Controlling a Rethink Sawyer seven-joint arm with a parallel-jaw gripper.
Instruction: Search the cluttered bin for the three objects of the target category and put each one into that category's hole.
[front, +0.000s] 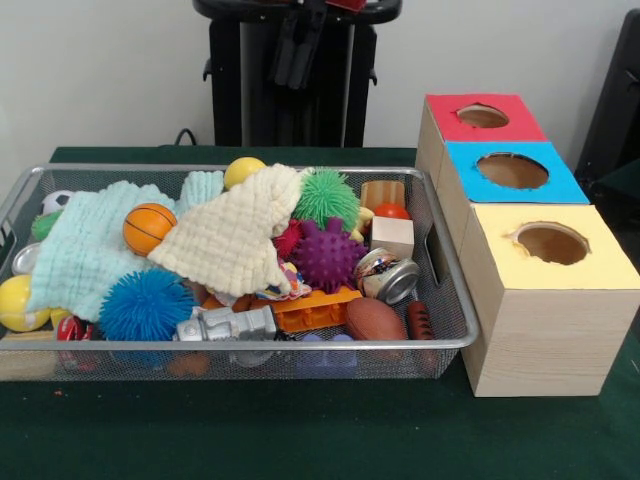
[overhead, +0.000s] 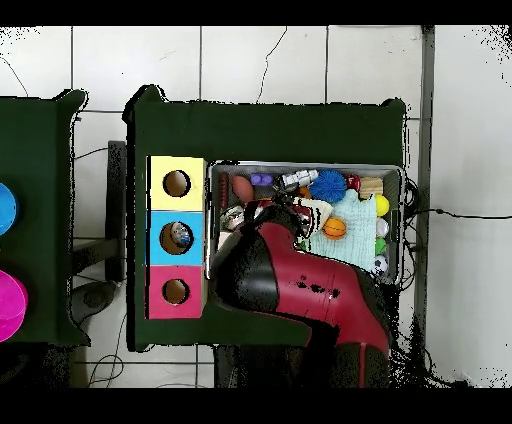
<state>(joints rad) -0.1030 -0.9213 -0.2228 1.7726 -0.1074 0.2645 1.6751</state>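
A wire mesh bin (front: 240, 343) holds a heap of toys and cloths. On top lie a cream cloth (front: 235, 240) and a pale green cloth (front: 85, 250). Around them sit an orange basketball (front: 149, 228), a blue spiky ball (front: 146, 304), a purple spiky ball (front: 327, 255), a green spiky ball (front: 326, 196), a yellow ball (front: 243, 171) and a brown football (front: 376, 319). To the right stands a wooden box with a red hole (front: 483, 116), a blue hole (front: 512, 170) and a yellow hole (front: 552, 243). My gripper (front: 300, 45) hangs high above the bin, holding nothing I can see.
Also in the bin are a silver toy (front: 228, 324), an orange brick (front: 315, 308), a metal tin (front: 388, 277) and wooden blocks (front: 392, 235). In the overhead view my red arm (overhead: 300, 280) covers the bin's (overhead: 305, 165) lower left part, and something shiny lies in the blue hole (overhead: 180, 237).
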